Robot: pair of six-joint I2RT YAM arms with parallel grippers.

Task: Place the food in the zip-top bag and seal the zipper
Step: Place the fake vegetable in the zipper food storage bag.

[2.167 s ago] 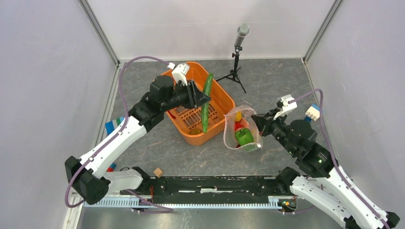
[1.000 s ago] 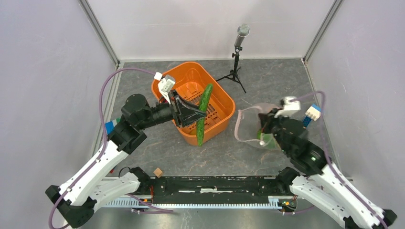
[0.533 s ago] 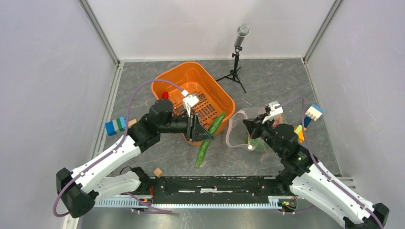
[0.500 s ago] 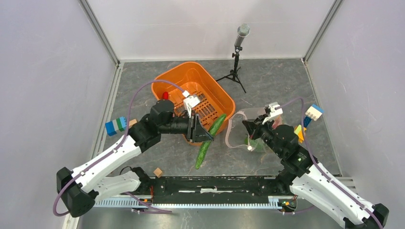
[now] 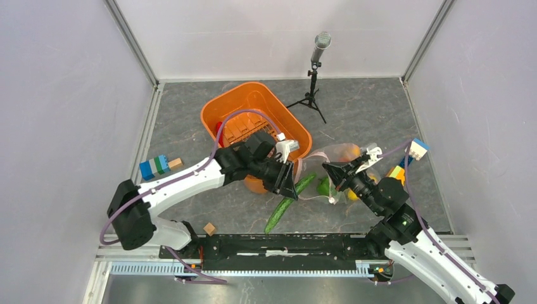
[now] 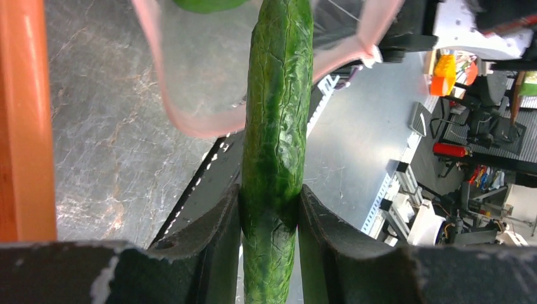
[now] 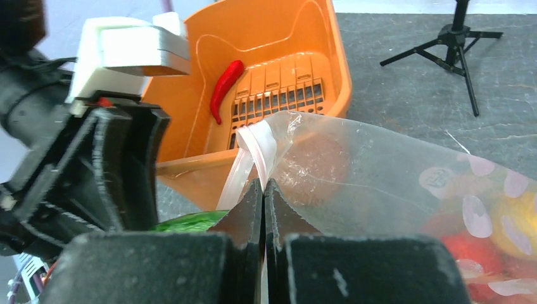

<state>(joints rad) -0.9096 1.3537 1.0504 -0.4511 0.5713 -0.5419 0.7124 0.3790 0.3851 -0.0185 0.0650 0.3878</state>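
Orange slotted plastic forms the basket (image 5: 212, 113), set toward the far centre of the grey tabletop (image 5: 373, 107) in the top external view. The left end effector (image 5: 290, 188) is clamped on the cucumber (image 5: 282, 212). The cucumber lies diagonally, lower end toward the arm bases and upper end at the mouth of the zip-top bag (image 5: 329, 154). The right end effector (image 5: 328, 169) has its fingers together on the bag's mouth edge, just beside the cucumber's upper end. A green bell pepper (image 5: 324, 187) and a yellow-orange piece (image 5: 347, 152) sit inside the bag. A red pepper (image 5: 218, 126) lies in the basket. A microphone stand (image 5: 322, 42) stands beyond the basket. Building blocks (image 5: 155, 167) and a wooden cube (image 5: 209, 228) lie on the left side of the tabletop.

Left wrist view: both fingers (image 6: 221, 221) press the sides of the cucumber (image 6: 278, 120) below its middle. The cucumber runs away from the camera and crosses in front of the pinkish zipper (image 6: 190, 123) — whether its tip is inside the bag cannot be told. The basket wall (image 6: 25, 126) fills the left edge.

Right wrist view: the right end effector (image 7: 263, 190) is closed on the zipper (image 7: 250, 152), the strip pinched between the fingertips. The zip-top bag (image 7: 361, 171) spreads to the right with red and yellow food pieces (image 7: 513, 221) inside. The red pepper (image 7: 225, 85) lies on the basket (image 7: 278, 31) floor. Part of the cucumber (image 7: 190, 221) shows at lower left.
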